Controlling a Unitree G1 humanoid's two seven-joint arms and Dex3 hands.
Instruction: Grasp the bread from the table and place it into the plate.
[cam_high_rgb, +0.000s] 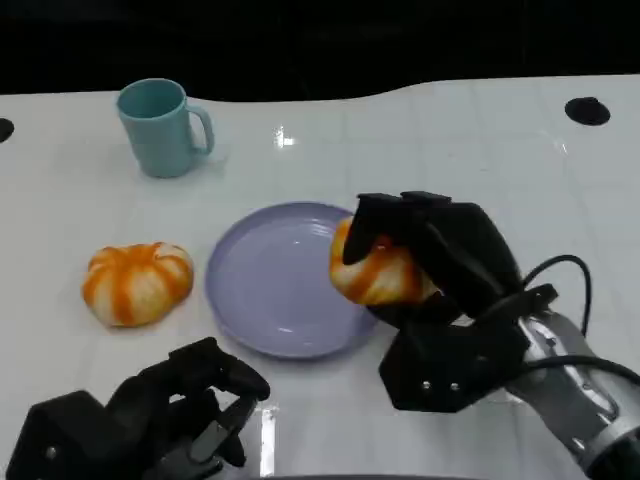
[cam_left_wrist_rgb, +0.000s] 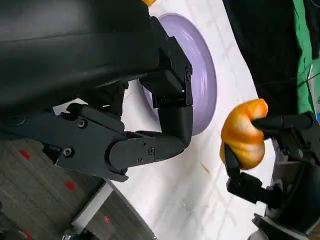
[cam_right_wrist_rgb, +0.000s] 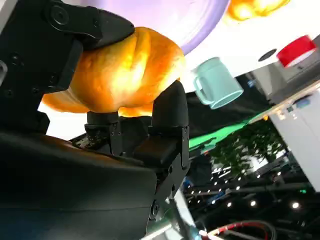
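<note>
Your right hand (cam_high_rgb: 425, 255) is holding the bread (cam_high_rgb: 378, 268), a rounded, lobed roll with a glossy orange-and-cream crust, fingers wrapping over its top and thumb pressing in from the other side, as the right wrist view is showing plainly. The bread is hanging at the right rim of the plate (cam_high_rgb: 270, 290), lifted off the table (cam_high_rgb: 450, 140) and only partly over the dish. You are probably handling something light and fairly soft, so it is likely giving a little under the fingers; a firm squeeze risks denting it, while its smooth glaze could be letting it slide if you loosen early. Holding it across the widest part, as you are doing, looks like the safest hold. The plate is a shallow, smooth lavender disc with a low raised rim, likely hard and slick, so the roll may be rolling or skidding once released. Your left hand (cam_high_rgb: 165, 415) is resting low near the table's front edge, fingers loosely curled and holding nothing. A second, similar roll (cam_high_rgb: 137, 283) is lying left of the plate, and a teal mug (cam_high_rgb: 160, 126) is standing further back.
</note>
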